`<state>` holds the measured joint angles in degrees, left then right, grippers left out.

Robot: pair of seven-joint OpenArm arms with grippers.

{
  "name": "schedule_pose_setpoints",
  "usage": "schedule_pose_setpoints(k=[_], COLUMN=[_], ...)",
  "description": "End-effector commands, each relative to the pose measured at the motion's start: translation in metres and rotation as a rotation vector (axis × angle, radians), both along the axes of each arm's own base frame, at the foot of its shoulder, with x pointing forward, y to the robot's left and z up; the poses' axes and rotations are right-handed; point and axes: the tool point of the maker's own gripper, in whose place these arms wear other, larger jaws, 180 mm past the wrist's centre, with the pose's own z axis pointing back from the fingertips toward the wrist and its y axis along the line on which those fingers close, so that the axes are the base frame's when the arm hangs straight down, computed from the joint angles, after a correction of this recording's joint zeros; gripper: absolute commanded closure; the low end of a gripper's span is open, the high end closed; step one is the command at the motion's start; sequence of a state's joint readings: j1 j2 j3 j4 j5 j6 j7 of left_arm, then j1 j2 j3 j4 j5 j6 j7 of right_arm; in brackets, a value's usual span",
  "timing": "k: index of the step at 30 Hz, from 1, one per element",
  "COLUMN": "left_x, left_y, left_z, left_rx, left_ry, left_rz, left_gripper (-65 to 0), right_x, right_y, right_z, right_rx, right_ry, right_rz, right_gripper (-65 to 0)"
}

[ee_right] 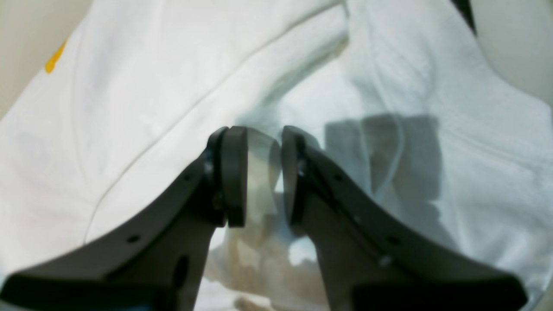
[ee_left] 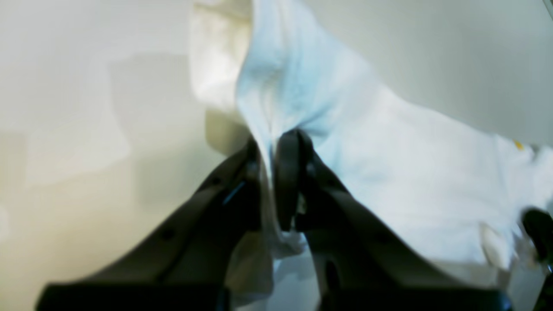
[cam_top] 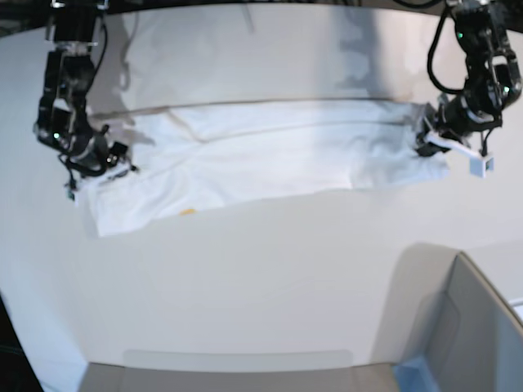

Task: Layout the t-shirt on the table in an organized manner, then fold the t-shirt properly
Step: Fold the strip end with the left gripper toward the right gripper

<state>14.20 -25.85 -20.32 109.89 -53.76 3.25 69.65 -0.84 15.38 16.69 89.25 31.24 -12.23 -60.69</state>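
The white t-shirt (cam_top: 261, 155) lies stretched across the far part of the white table (cam_top: 261, 261), back side up, with a small yellow bit of print (cam_top: 187, 212) at its front edge. My left gripper (ee_left: 271, 147) is shut on a pinch of the shirt's fabric (ee_left: 389, 164) at its right end in the base view (cam_top: 425, 143). My right gripper (ee_right: 264, 138) hangs part open and empty over the shirt (ee_right: 173, 86) at its left end in the base view (cam_top: 102, 167). The yellow print also shows in both wrist views.
A grey box with a blue corner (cam_top: 458, 335) stands at the front right of the table. A pale strip (cam_top: 237, 358) lies along the table's front edge. Bare tabletop spreads in front of the shirt.
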Motion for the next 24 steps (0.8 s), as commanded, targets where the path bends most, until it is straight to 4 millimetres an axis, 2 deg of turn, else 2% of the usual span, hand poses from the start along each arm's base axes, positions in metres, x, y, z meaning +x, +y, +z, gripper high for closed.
schedule_pose_setpoints(k=[1,4,7,14,17,24], left_x=[0.012,0.018,0.023,0.032,0.038,0.040], left_y=[-0.004,-0.026,-0.048,-0.138,-0.160,-0.206], left_z=[0.021,0.037,0.039,0.036,0.039,0.030], left_rx=[0.014,-0.022,-0.079,-0.206,-0.260,-0.350], left_ry=[-0.069,-0.092,-0.095,-0.099,-0.130,-0.092], left_rz=[-0.023,-0.077,-0.112,-0.301,-0.306,-0.375], left_gripper=[0.0,0.0,0.0,0.0,0.0,0.0], right_x=[-0.005,-0.005,-0.007,-0.008,-0.009,-0.010], right_y=[0.010,0.019,0.021,0.021,0.022,0.022], right_z=[-0.004,-0.006,-0.007,-0.009,-0.009,-0.009], right_rx=[0.022,0.043,0.046,0.046,0.048,0.050], right_ry=[0.035,0.034,0.038,0.043,0.044,0.046], right_rz=[0.020,0.020,0.022,0.021,0.023,0.024], right_gripper=[-15.1,-15.1,-15.1,-15.1,-15.1,-15.1])
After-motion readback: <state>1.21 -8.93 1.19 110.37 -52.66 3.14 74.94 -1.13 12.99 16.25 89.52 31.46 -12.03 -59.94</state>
